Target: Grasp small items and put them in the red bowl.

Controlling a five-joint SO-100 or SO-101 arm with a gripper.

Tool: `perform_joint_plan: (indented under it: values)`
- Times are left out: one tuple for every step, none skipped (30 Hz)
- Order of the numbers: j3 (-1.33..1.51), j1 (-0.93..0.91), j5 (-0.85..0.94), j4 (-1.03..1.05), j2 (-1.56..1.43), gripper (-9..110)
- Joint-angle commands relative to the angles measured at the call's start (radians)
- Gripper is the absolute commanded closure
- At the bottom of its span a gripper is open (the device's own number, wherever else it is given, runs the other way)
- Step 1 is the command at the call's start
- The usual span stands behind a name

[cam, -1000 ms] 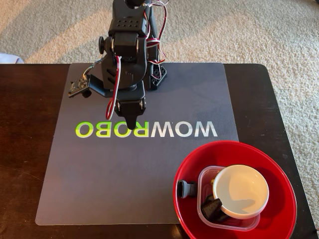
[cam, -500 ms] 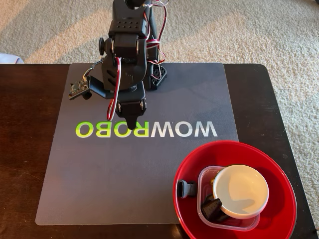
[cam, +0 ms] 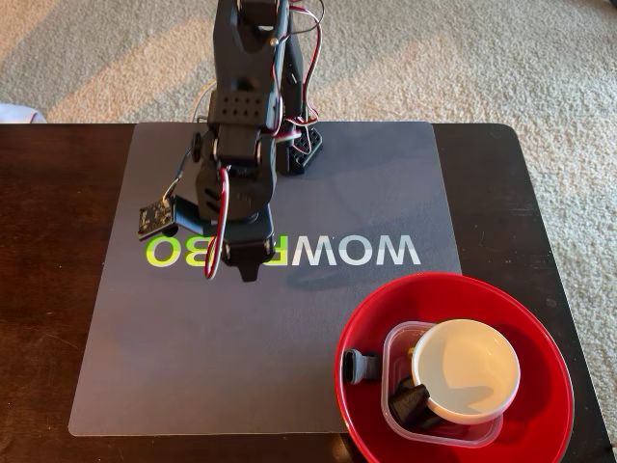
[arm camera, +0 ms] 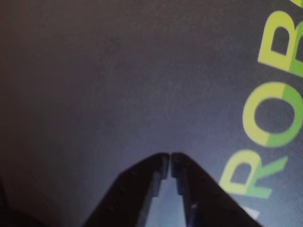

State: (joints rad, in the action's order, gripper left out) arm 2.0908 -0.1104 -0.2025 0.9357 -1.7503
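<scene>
A dark brown wooden table (cam: 58,289) fills the fixed view, with beige carpet (cam: 482,58) beyond its far edge. On it lies a large grey rectangular mat (cam: 241,357) printed with white and yellow-green letters (cam: 357,252); taking this mat as the landmark, bare table shows on its left and right sides, and the mat's whole near-left half is open surface.

The black SO-100 style arm (cam: 246,116) stands at the mat's far edge, near the middle, and leans out over the lettering. Its black two-finger gripper (cam: 248,273) points down at the mat just over the yellow-green letters; in the wrist view the gripper (arm camera: 170,161) has its fingertips pressed together, only a hairline between them, with nothing held, above bare grey mat beside the blurred letters (arm camera: 274,113).

The large glossy red round shallow bowl (cam: 540,318) sits on the mat's near-right corner, overhanging onto the table, its near rim cut off by the picture edge. Inside it rests a clear square plastic tub (cam: 400,347); a small white round bowl (cam: 466,371) sits in the tub and hides most of it. A black pointed plastic part (cam: 410,400) lies in the tub's near-left corner, partly under the white bowl. Another black plastic part (cam: 358,367) lies in the red bowl just left of the tub; its shape is hard to make out.
</scene>
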Motion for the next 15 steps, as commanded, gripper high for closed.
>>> perform_joint_plan:
  values:
    - [0.091,-0.017,-0.005,-0.132,0.009,101]
    - [0.112,-0.02,0.002,-0.149,-0.009,101]
    - [0.147,-0.023,0.005,-0.176,-0.046,101]
    - [0.186,-0.021,0.006,-0.201,-0.08,101]
    - [0.215,-0.017,0.008,-0.218,-0.109,101]
    - [0.242,-0.017,0.008,-0.235,-0.137,101]
    - [0.259,-0.015,0.011,-0.245,-0.152,101]
    - [0.265,-0.011,0.012,-0.253,-0.155,101]
    - [0.265,-0.009,0.02,-0.259,-0.147,101]
    - [0.264,-0.009,0.031,-0.272,-0.14,101]
    - [0.264,-0.009,0.025,-0.285,-0.12,101]
    - [0.247,-0.003,0.012,-0.282,-0.091,101]
    - [0.227,-0.002,0.012,-0.268,-0.063,101]
    - [0.204,-0.003,0.018,-0.249,-0.035,101]
    - [0.178,-0.011,0.02,-0.225,-0.003,101]
